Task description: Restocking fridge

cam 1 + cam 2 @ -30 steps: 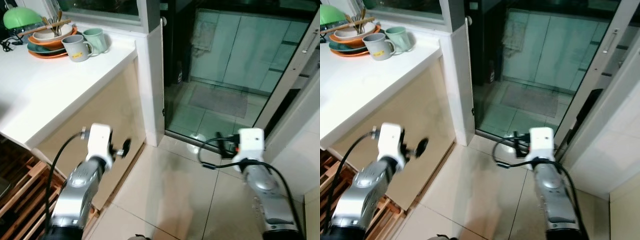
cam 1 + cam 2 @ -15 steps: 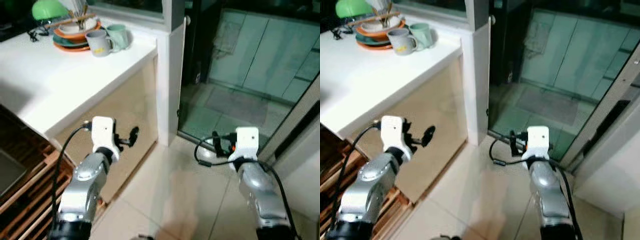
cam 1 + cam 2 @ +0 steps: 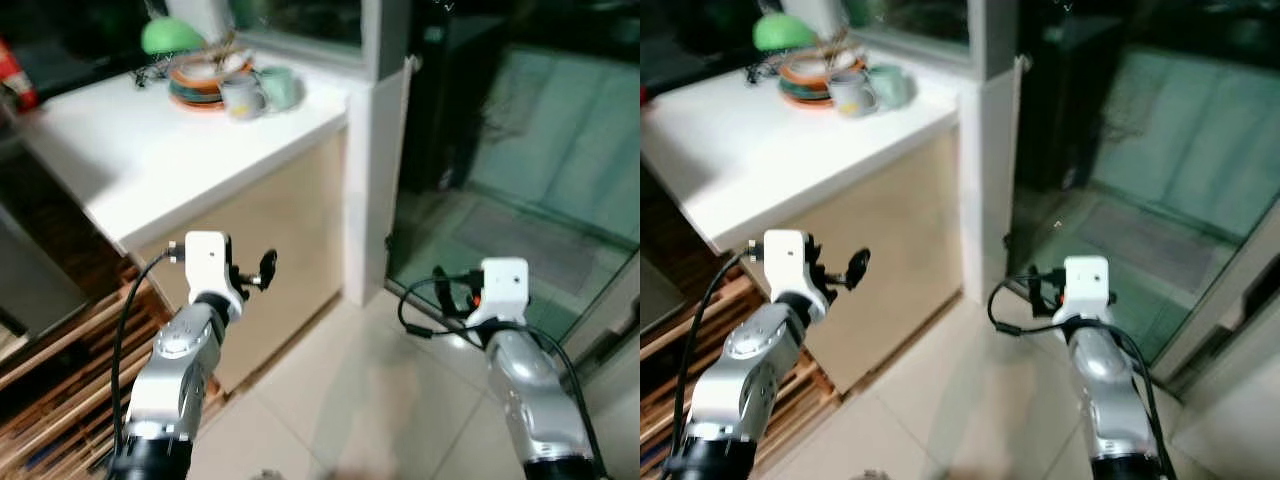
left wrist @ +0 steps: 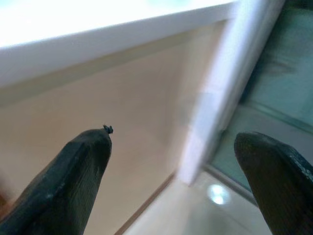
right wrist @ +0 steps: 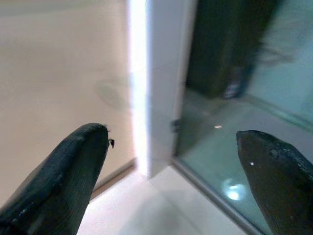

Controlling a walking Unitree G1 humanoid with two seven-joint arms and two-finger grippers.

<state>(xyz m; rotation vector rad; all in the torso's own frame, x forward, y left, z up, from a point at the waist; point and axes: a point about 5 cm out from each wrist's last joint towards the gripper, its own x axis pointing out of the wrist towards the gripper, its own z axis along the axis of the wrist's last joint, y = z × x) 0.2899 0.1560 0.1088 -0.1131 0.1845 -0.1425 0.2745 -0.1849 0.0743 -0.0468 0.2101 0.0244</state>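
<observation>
Both arms are raised in front of the robot over a pale tiled floor point(image 3: 370, 390), which lies open between and ahead of them. The left pincer point(image 4: 176, 181) has its fingers spread wide with nothing between them; it faces the beige side panel point(image 3: 270, 220) of the desk and stands near it, apart. The right pincer point(image 5: 176, 181) is likewise spread and empty, aimed toward the white pillar point(image 3: 375, 170) and the glass door point(image 3: 520, 170) beside it. The white desk point(image 3: 140, 150) runs along the robot's left; its near edge overhangs the panel and ends at the pillar. At the far end of the desk top sit a stack of plates point(image 3: 200, 85), a grey mug point(image 3: 240, 97) just beside a green mug point(image 3: 280, 87), and a green dome-shaped item point(image 3: 172, 35) behind them. A slatted wooden rack point(image 3: 60, 370) lies low at the left, under the desk edge. Behind the glass the floor is greenish with a mat point(image 3: 520, 235). A fridge cannot be made out, and no stock items are in either pincer.
</observation>
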